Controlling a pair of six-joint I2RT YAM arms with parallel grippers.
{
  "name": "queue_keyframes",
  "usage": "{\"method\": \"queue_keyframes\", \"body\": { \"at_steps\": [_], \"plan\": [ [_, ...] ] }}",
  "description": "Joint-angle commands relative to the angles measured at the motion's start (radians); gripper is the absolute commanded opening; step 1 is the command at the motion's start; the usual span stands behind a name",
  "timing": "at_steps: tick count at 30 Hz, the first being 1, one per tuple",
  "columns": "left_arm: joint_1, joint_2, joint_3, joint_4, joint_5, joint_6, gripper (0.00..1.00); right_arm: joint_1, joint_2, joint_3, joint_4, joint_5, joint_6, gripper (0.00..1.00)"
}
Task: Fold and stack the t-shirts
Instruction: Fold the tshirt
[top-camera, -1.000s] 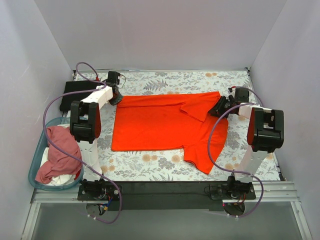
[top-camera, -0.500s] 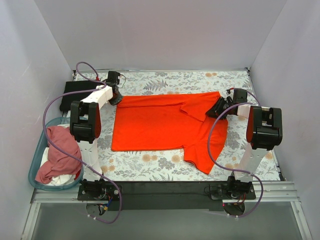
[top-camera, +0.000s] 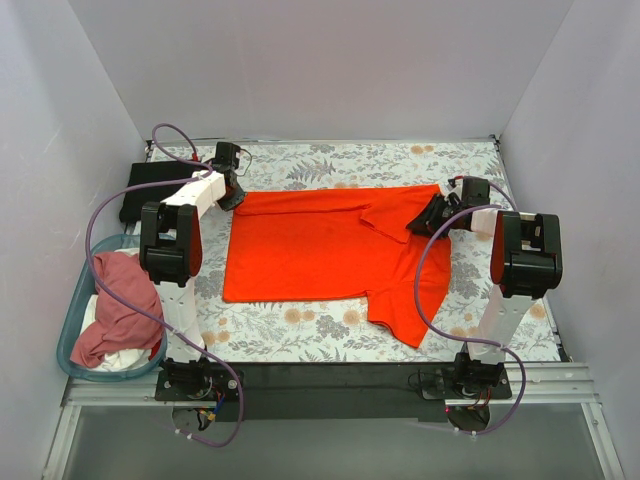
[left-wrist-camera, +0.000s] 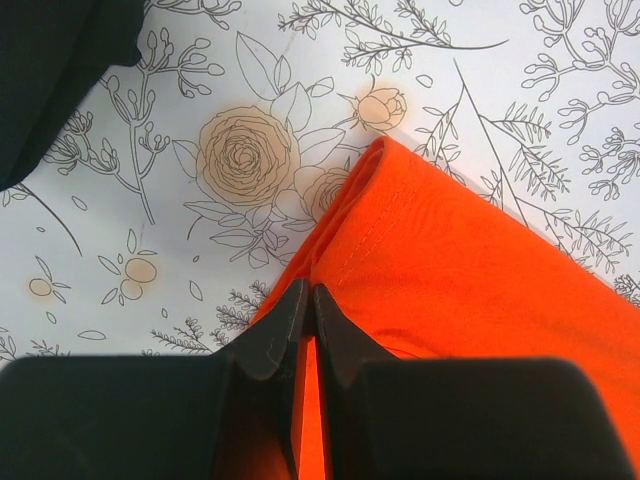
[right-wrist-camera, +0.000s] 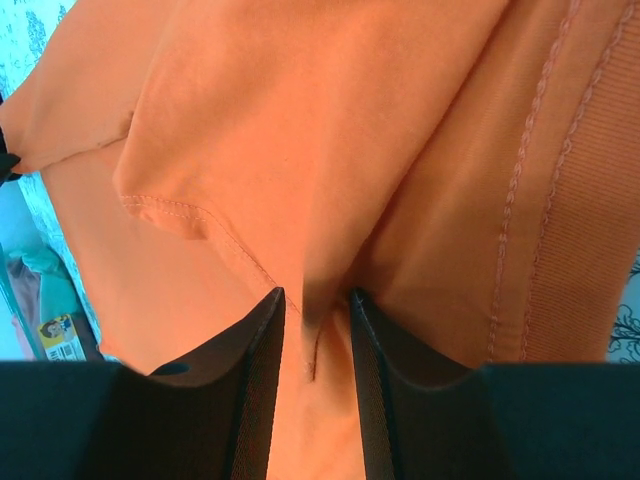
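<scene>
The orange-red t-shirt (top-camera: 320, 250) lies spread on the floral table, its far edge folded over and one sleeve (top-camera: 405, 318) hanging toward the near right. My left gripper (top-camera: 233, 197) is shut on the shirt's far left corner (left-wrist-camera: 420, 250), low on the table. My right gripper (top-camera: 422, 217) is at the far right of the shirt, its jaws part open around a raised fold of the orange cloth (right-wrist-camera: 300, 150). A black t-shirt (top-camera: 150, 186) lies folded at the far left and also shows in the left wrist view (left-wrist-camera: 50, 70). A dusty pink t-shirt (top-camera: 120, 300) and a white one (top-camera: 112, 357) lie in the basket.
A teal plastic basket (top-camera: 72, 310) stands off the table's left edge. Grey walls close in the left, far and right sides. A dark rail (top-camera: 330, 378) with both arm bases runs along the near edge.
My right gripper has slid a little to the left over the shirt's far right part. The left gripper and the shirt's left side have not moved.
</scene>
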Motion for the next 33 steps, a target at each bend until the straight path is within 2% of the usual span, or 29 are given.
{"method": "queue_keyframes", "body": {
  "at_steps": [1, 15, 18, 22, 24, 29, 33],
  "plan": [
    [-0.001, -0.047, 0.037, -0.007, -0.004, 0.01, 0.04, 0.005, -0.037, 0.041, 0.002, -0.012, 0.003, 0.38],
    [-0.001, -0.044, 0.037, -0.012, -0.002, 0.012, 0.04, 0.005, -0.041, 0.065, 0.0, -0.012, 0.012, 0.36],
    [-0.001, -0.044, 0.041, -0.012, -0.004, 0.014, 0.04, 0.007, -0.035, 0.06, 0.0, -0.004, 0.014, 0.31],
    [-0.001, -0.044, 0.047, -0.018, -0.01, 0.015, 0.04, 0.005, -0.043, 0.055, -0.001, 0.001, 0.012, 0.17],
    [-0.001, -0.045, 0.05, -0.018, -0.011, 0.017, 0.04, 0.005, -0.049, 0.054, -0.001, 0.007, 0.014, 0.17],
    [-0.001, -0.042, 0.056, -0.023, -0.008, 0.018, 0.04, 0.005, -0.046, 0.072, -0.004, -0.009, 0.018, 0.28],
    [-0.001, -0.045, 0.057, -0.023, -0.008, 0.018, 0.04, 0.007, -0.044, 0.083, -0.004, -0.018, 0.026, 0.29]
  ]
}}
